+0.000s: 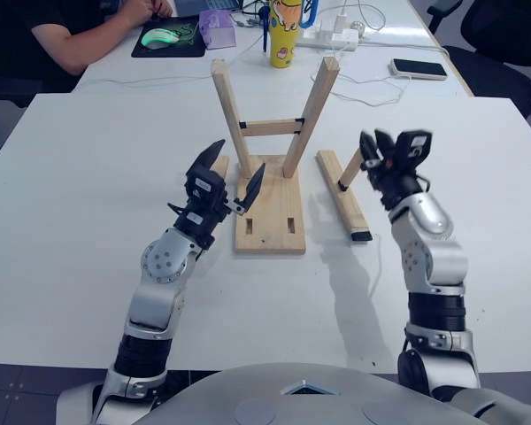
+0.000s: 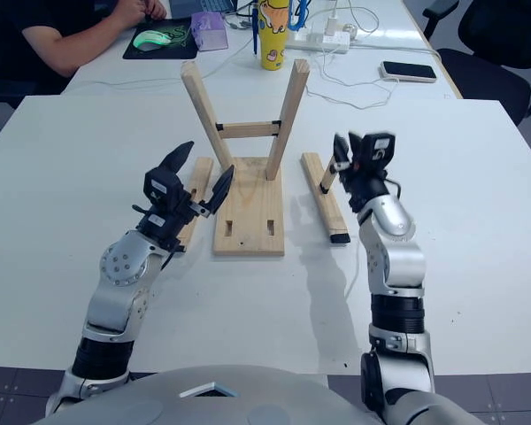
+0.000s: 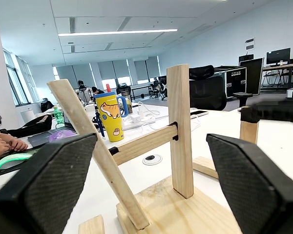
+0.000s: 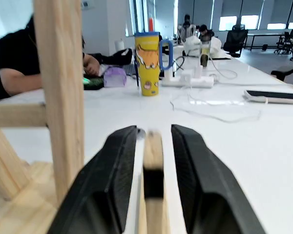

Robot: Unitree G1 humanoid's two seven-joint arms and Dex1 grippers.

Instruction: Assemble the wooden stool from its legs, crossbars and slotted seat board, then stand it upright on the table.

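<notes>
Nearest the robot, the seat board (image 1: 270, 232) lies flat on the desk (image 1: 88, 177), its two near slots (image 1: 249, 226) unfilled. Just past them the left gripper (image 1: 241, 159) hovers spread wide over the board's left edge, with a loose leg (image 1: 219, 165) on the desk just beside it. On the other side the right gripper (image 1: 373, 142) is part open around the raised end of a crossbar (image 1: 351, 168). The crossbar's lower end meets a second leg (image 1: 343, 193) lying just right of the board, long axis running near to far (parallel to the board). The open slots lie to the left of that piece and nearer the robot, so the right arm looks better placed to carry it across. Farthest, the upright pair (image 1: 311, 111) with its own rung (image 1: 271, 127) stands in the board's far end.
</notes>
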